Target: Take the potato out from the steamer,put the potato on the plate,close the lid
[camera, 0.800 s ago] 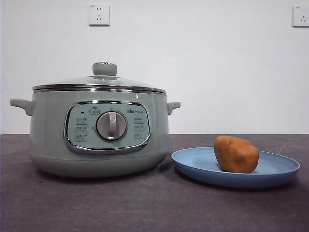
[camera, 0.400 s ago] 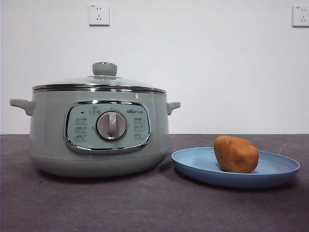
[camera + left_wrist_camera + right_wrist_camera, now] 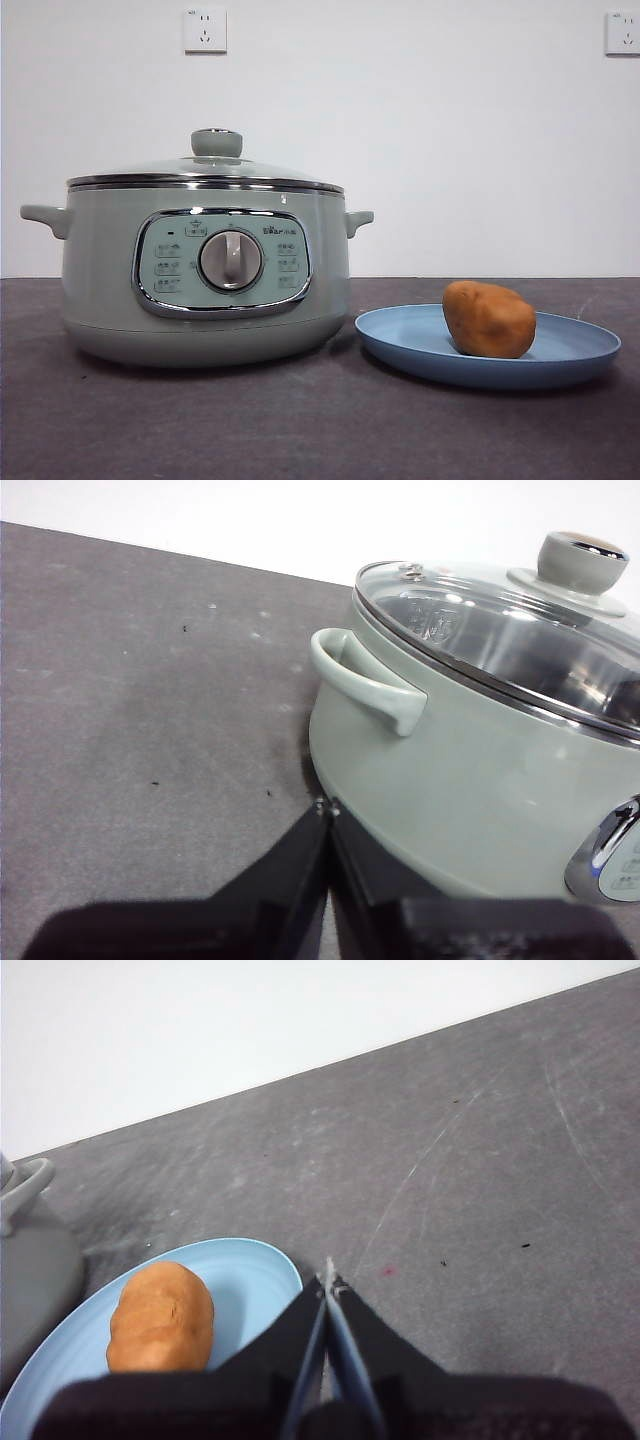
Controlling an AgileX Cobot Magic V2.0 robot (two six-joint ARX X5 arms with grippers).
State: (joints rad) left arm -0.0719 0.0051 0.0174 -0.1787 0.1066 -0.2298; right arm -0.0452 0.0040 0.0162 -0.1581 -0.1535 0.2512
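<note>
Your potato (image 3: pixel 489 319) already lies on the light-blue plate (image 3: pixel 400 340), resting at about its middle in the front view, with its long axis running roughly across the plate and one end humped higher. The skin is orange-brown, lumpy and matte, with nothing gripping it. The glass lid (image 3: pixel 205 172) sits level on the sage-green steamer (image 3: pixel 100 270), its steel rim flush with the chrome rim all round and its pale green knob (image 3: pixel 217 143) upright on top. The steamer stands just beside the plate, apart from it. Your right gripper (image 3: pixel 327 1282) hangs clear of the plate, jaws pressed together on nothing, with the potato just off to one side of it. Your left gripper (image 3: pixel 326 807) hangs beside the steamer's side handle (image 3: pixel 365 680), jaws likewise closed and empty. By my reading all three steps look done, so no further move turns on either arm
</note>
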